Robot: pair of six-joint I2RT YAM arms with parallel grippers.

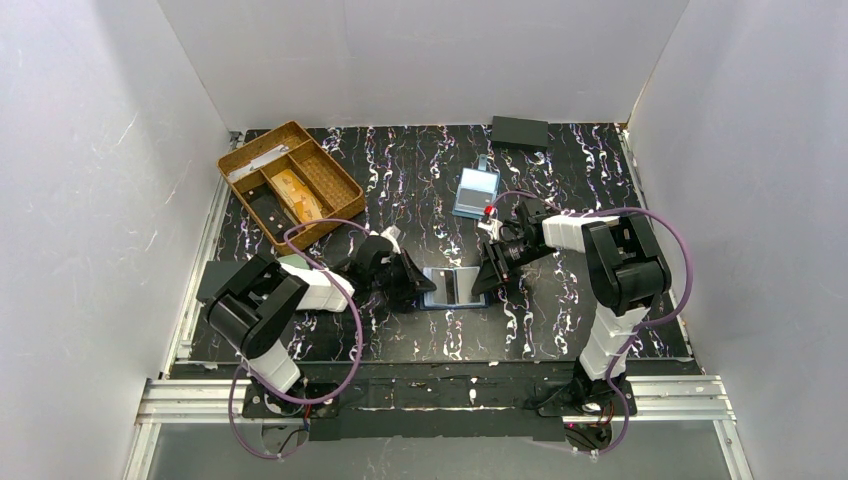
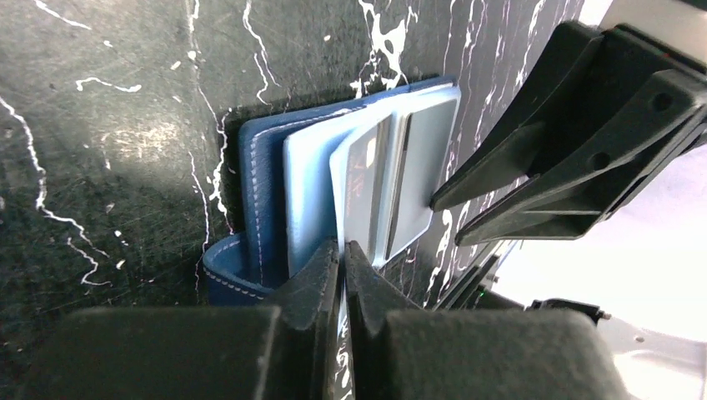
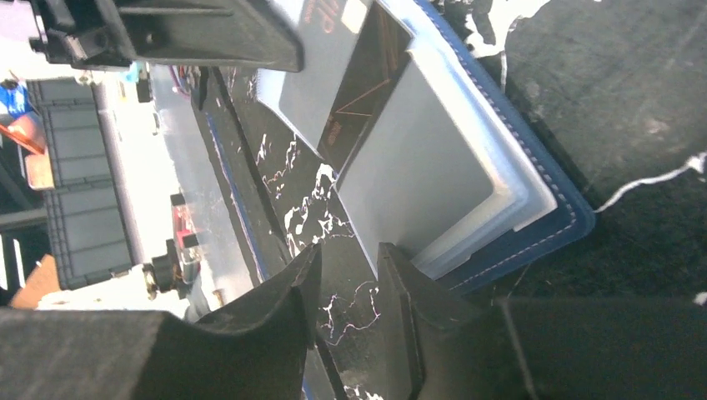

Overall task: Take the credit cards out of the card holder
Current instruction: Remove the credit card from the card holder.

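The navy card holder point(image 1: 452, 287) lies open on the table between my two grippers, its light blue inner slots facing up point(image 2: 308, 200). A dark card with orange print point(image 2: 364, 179) and a pale card point(image 2: 425, 167) sit in the slots; both also show in the right wrist view, the dark one point(image 3: 367, 92) and the pale one point(image 3: 417, 179). My left gripper point(image 2: 343, 247) is shut on the near edge of a light blue inner leaf. My right gripper point(image 3: 350, 254) is open at the opposite edge, with one finger point(image 3: 400, 283) beside the pale card's corner and bare table in the gap.
A brown divided tray point(image 1: 240, 160) at the back left holds orange cards point(image 1: 297, 192). A light blue clear case point(image 1: 476, 192) lies behind the holder. A flat black rectangle point(image 1: 519, 132) sits at the back edge. White walls enclose the table.
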